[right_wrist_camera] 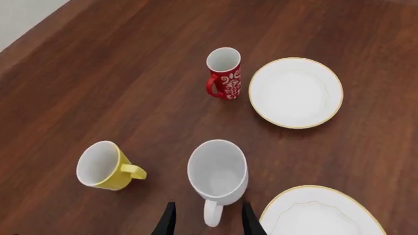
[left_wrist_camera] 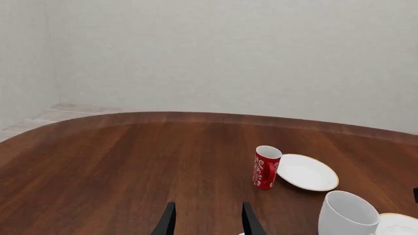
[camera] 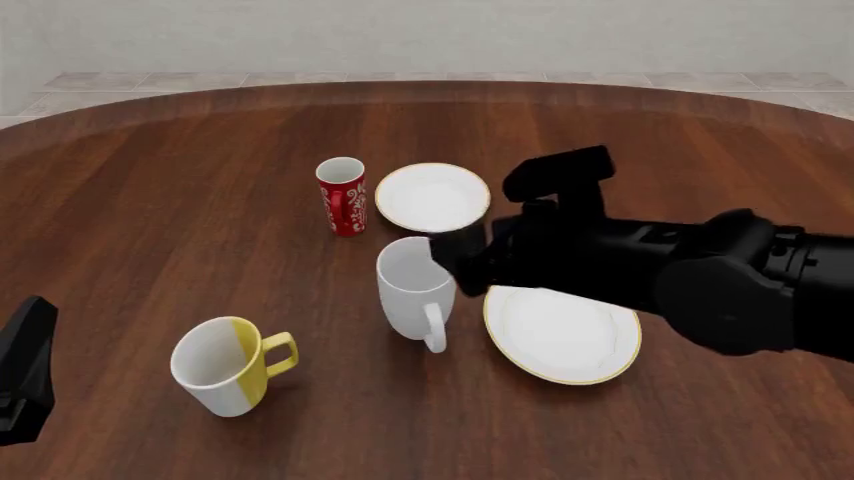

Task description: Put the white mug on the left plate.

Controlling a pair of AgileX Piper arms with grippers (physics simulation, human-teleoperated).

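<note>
A dark wooden table (camera: pixel 160 180) fills your view, with a pale wall behind it. At the near left edge your left gripper (left_wrist_camera: pixel 207 223) hangs over bare wood, its fingers apart and holding nothing. Next comes the yellow-and-white mug (camera: pixel 227 365), upright, near you. Farther off stands the red patterned cup (camera: pixel 342 196) (upright, just left of the left plate (camera: pixel 431 196)). The white mug (camera: pixel 414 288) stands upright at mid-table, nearer than that plate and apart from it, handle toward you. Your right gripper (right_wrist_camera: pixel 207 221) hovers above the handle, fingers spread either side of it, not clamped. The larger plate (camera: pixel 561 335) lies to the right, under the right arm.
</note>
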